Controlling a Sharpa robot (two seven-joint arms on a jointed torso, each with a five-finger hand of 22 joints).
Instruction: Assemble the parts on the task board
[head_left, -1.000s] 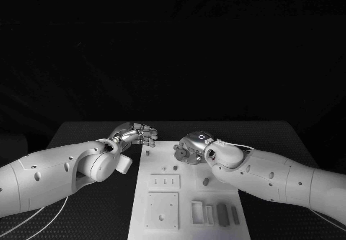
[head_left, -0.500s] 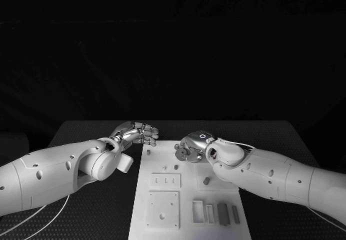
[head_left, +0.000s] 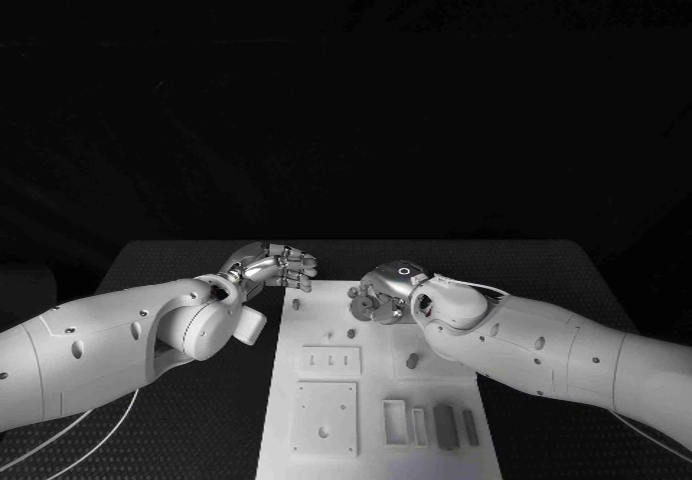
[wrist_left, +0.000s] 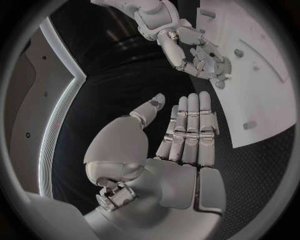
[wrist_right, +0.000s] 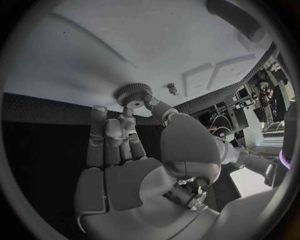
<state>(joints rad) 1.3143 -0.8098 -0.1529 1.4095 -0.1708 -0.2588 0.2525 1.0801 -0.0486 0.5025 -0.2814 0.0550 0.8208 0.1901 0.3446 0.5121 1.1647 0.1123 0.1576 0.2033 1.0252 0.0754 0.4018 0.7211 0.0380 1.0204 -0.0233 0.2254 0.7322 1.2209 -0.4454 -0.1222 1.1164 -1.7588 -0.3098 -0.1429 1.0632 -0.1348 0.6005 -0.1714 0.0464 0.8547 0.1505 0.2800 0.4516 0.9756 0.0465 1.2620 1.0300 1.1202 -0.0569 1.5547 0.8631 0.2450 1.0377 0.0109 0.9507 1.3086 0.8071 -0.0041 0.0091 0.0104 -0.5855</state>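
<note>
The black bench (head_left: 173, 270) carried the white task board (head_left: 378, 400) at its middle. The right hand (head_left: 381, 298) hovered over the board's far end, pinching a small toothed gear (wrist_right: 133, 92). The left hand (head_left: 274, 268) hung beside the board's far left corner, released, fingers straight, grasping nothing.

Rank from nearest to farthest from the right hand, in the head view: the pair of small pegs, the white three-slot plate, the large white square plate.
1. Pair of small pegs, far part of the task board, beside the right hand holding a round gear.
2. White three-slot plate, mid-board.
3. Large white square plate, nearest the robot.
</note>
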